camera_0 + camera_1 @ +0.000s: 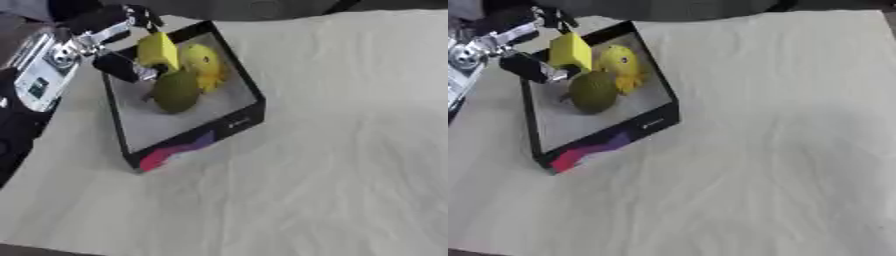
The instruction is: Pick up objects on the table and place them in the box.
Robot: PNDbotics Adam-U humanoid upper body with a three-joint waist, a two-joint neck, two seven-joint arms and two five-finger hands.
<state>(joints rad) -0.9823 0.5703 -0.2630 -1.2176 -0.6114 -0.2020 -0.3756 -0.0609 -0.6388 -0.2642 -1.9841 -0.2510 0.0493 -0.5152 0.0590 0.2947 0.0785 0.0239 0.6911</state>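
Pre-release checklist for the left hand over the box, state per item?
1. Yellow block in the left hand: ok, fingers pinch it.
2. Block above the box opening: ok, it sits over the interior, near the far left wall.
3. Room to drop: cannot tell, a green fruit and a yellow duck toy already lie right under and beside the block.
4. Box flat on the table: ok.
5. Right hand out of the way: ok, it shows in neither view.
6. Objects left on the table: none visible.
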